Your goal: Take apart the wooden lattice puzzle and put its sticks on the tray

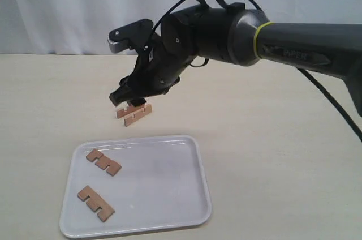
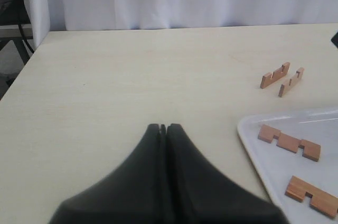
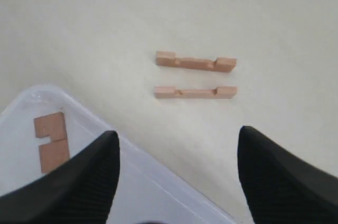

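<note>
The wooden lattice puzzle is apart. Two sticks (image 1: 134, 113) stand on edge, parallel and a little apart, on the table just beyond the tray (image 1: 161, 186); the right wrist view shows them (image 3: 195, 61) (image 3: 195, 92) with notches up. Two more sticks (image 1: 103, 162) (image 1: 95, 202) lie flat in the tray's left part. My right gripper (image 1: 129, 102) hangs open just above the standing pair, holding nothing (image 3: 177, 131). My left gripper (image 2: 163, 127) is shut and empty over bare table, well to the side of the sticks (image 2: 275, 75) and the tray (image 2: 274, 163).
The right arm (image 1: 237, 33) reaches across from the right, with black cables looping above it. A white curtain (image 1: 56, 8) backs the table. The table's side edge (image 2: 21, 71) shows in the left wrist view.
</note>
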Robot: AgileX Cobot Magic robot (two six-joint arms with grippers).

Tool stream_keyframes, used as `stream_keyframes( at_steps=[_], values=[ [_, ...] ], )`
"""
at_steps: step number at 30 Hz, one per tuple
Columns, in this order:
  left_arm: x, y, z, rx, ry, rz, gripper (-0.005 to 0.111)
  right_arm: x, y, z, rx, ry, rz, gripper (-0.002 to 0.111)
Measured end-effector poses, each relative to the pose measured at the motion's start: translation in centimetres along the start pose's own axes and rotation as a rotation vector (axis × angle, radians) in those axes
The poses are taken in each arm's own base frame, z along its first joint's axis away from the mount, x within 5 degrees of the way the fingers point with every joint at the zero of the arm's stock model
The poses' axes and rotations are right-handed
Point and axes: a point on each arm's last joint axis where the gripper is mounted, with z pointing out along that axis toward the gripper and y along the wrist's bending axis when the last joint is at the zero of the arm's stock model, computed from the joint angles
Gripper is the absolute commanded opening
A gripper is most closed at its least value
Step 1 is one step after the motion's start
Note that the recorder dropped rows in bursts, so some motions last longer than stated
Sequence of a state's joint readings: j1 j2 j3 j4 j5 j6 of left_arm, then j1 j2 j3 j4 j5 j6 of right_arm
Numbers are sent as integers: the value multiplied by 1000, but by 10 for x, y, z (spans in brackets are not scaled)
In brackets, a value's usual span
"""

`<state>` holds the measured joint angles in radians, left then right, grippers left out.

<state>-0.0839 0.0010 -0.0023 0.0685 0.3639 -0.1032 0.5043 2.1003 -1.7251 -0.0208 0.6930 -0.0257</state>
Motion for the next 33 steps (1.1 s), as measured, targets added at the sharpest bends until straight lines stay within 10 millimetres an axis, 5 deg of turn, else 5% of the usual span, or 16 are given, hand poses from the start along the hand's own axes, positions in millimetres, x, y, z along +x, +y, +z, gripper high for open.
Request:
stream_keyframes(
  at_steps=[6,20,33],
  values=[
    [0,0,0,0,0,0,0,-16,-6,3,47,1,90,61],
    [0,0,0,0,0,0,0,0,-4,73,50,23,236,61],
    [0,0,0,0,0,0,0,-3,-5,90,56,-5,266,61]
  ],
)
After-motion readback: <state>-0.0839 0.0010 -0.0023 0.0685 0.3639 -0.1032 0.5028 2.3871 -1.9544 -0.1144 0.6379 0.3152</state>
